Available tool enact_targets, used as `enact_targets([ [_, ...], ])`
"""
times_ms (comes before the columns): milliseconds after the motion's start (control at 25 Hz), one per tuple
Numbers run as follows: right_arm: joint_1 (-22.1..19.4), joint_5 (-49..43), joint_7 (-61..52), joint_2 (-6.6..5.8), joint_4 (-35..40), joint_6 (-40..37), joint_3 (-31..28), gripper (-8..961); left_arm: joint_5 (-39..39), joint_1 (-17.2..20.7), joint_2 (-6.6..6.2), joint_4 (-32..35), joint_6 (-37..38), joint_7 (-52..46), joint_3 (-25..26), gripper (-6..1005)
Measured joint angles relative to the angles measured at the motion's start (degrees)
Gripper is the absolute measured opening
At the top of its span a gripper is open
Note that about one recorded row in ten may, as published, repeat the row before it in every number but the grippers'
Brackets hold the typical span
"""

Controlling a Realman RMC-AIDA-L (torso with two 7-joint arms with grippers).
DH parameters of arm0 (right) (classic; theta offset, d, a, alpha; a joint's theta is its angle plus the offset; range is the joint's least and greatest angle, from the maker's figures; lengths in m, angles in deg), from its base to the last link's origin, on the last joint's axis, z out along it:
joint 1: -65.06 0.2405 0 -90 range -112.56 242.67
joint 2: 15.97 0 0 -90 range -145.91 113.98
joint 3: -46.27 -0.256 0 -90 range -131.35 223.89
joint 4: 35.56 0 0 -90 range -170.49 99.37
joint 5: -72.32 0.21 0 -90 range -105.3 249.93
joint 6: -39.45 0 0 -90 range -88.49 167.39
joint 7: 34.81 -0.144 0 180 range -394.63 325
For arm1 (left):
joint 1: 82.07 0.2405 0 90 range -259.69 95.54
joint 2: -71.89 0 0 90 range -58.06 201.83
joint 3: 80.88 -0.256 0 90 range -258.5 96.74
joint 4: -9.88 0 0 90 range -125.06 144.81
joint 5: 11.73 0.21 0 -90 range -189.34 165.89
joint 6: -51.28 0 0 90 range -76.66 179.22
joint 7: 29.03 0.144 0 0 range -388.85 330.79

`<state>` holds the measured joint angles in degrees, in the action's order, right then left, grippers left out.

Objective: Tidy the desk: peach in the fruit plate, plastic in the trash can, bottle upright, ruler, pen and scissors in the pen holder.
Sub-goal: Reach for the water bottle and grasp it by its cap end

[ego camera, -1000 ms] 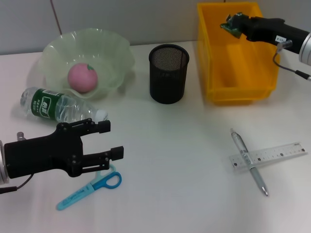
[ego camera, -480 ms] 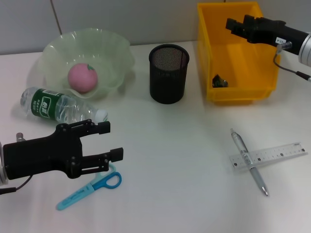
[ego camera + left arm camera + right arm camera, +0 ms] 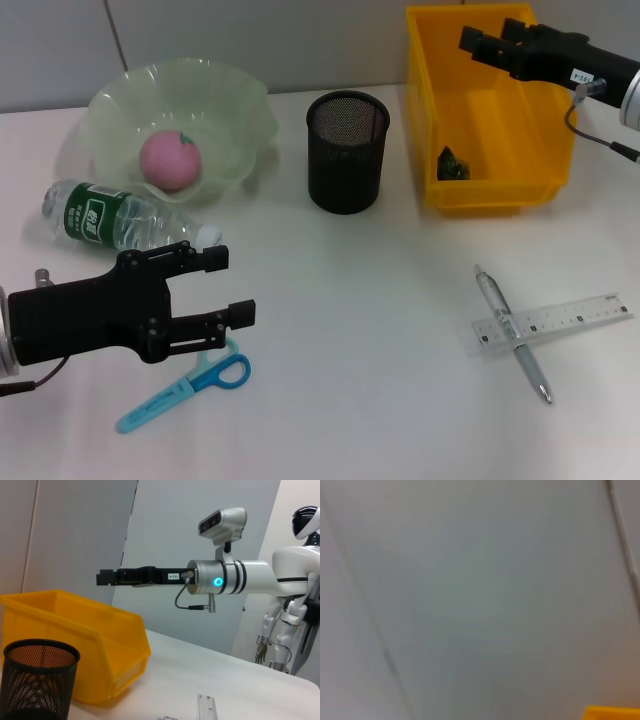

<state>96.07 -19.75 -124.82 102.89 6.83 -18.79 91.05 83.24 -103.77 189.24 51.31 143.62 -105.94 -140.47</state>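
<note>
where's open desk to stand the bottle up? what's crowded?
Widest bare patch: mid-desk, between the pen holder, scissors and pen. A smaller strip lies between the fruit plate and pen holder. Crowded: near left, where the left gripper hovers between bottle and scissors; near right, pen crossing ruler. Right gripper is over the trash can.

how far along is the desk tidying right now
Done: peach sits in the fruit plate; plastic lies in the yellow bin, right gripper open above it. Left: bottle on its side, scissors, pen and ruler outside the pen holder. Left gripper hovers open near the bottle.
</note>
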Motion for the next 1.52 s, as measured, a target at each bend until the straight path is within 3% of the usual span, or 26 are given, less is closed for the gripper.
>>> enact_targets([
  [200,-2.6,3.2,0.2,-0.56,0.8,-11.0,-0.8,758,0.0,-0.1,0.23,0.0,-0.1,0.2,0.0,780],
  [360,-5.2,4.0,0.7,-2.51,0.7,-23.5,-0.4,758,0.1,-0.4,0.37,0.1,-0.2,0.3,0.0,780],
  [720,-6.5,-5.8,1.3,-4.77,0.2,-34.6,-0.3,757,0.1,-0.9,0.42,0.1,-0.6,0.3,-0.1,780],
  [1160,-6.3,-17.0,6.3,-4.59,0.1,-37.8,-0.1,756,4.4,-2.3,0.61,-0.4,-3.8,-0.1,-0.6,780],
  [1360,-6.6,-18.4,11.4,-3.18,0.0,-36.9,-0.6,756,4.8,-2.5,0.68,-0.1,-4.2,-0.2,-0.3,780],
  [1520,-6.8,-18.5,12.0,-2.84,-0.1,-35.6,-0.6,756,4.9,-2.9,0.53,0.7,-4.2,-0.3,-0.4,780],
])
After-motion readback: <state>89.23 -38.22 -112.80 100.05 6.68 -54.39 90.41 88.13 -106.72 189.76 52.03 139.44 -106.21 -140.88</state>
